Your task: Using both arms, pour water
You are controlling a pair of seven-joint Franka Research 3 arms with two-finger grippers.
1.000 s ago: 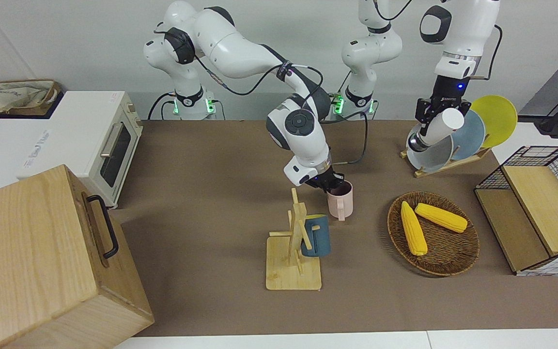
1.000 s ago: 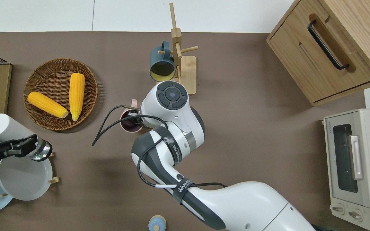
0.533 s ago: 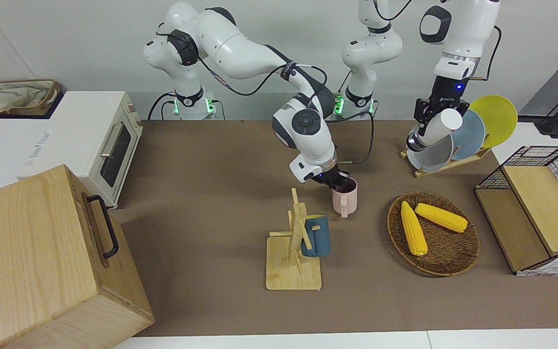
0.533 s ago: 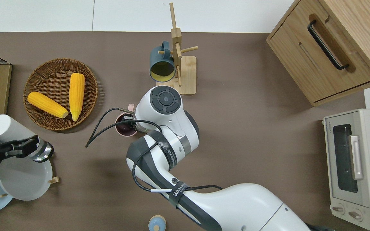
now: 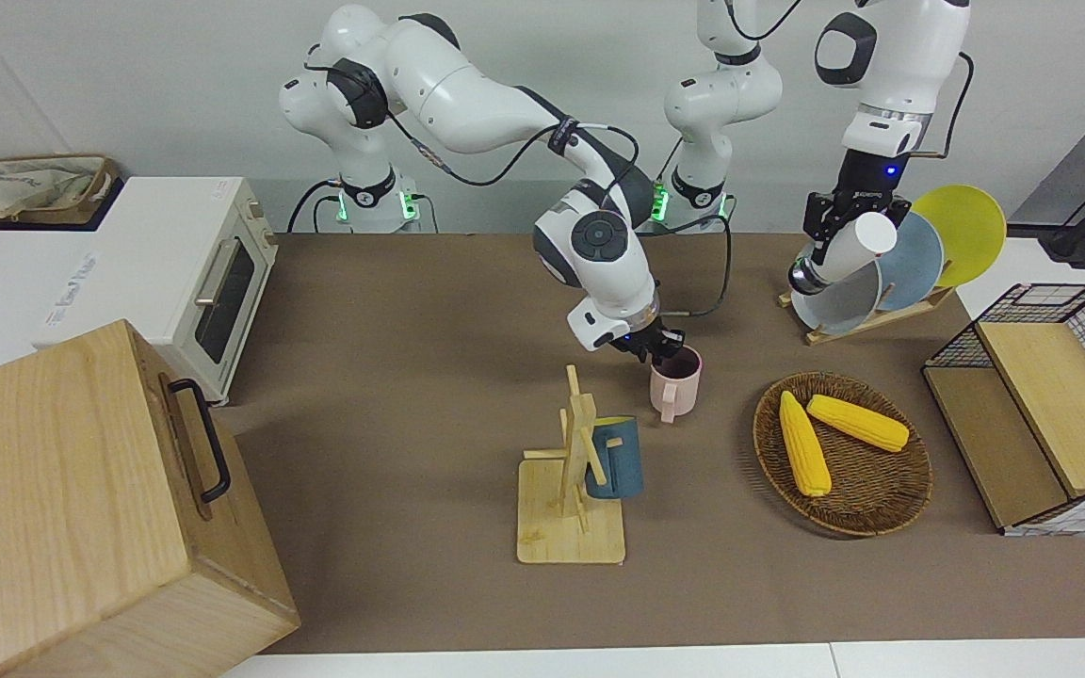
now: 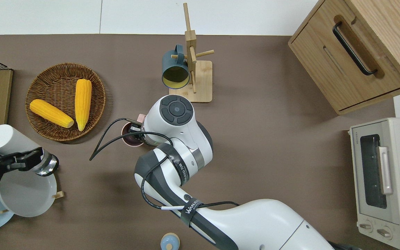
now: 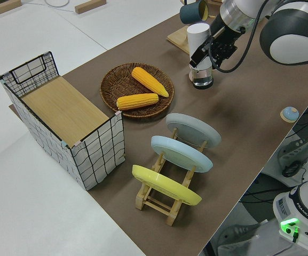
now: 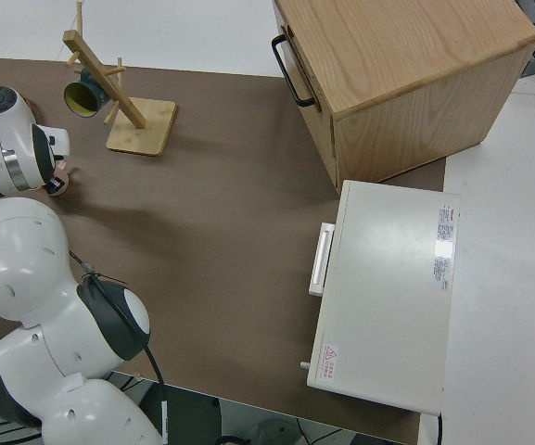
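Observation:
A pink mug (image 5: 676,388) is in the middle of the brown table, and my right gripper (image 5: 661,348) is opening at its rim from above. From overhead the right arm's wrist covers most of the pink mug (image 6: 129,134). I cannot tell whether the mug touches the table. My left gripper (image 5: 847,215) is shut on a white bottle (image 5: 851,247) with a silver end, held tilted in the air. Seen from above, the white bottle (image 6: 6,139) hangs over the plate rack (image 6: 58,195) in my left gripper (image 6: 19,160).
A wooden mug tree (image 5: 569,527) carrying a blue mug (image 5: 616,459) stands farther from the robots than the pink mug. A wicker basket (image 5: 867,520) holds two corn cobs (image 5: 803,443). A wire basket (image 5: 1051,405), a wooden cabinet (image 5: 81,508) and a toaster oven (image 5: 194,273) line the table's ends.
My right gripper has carried the pink mug toward the left arm's end of the table. The left gripper with the bottle has barely shifted.

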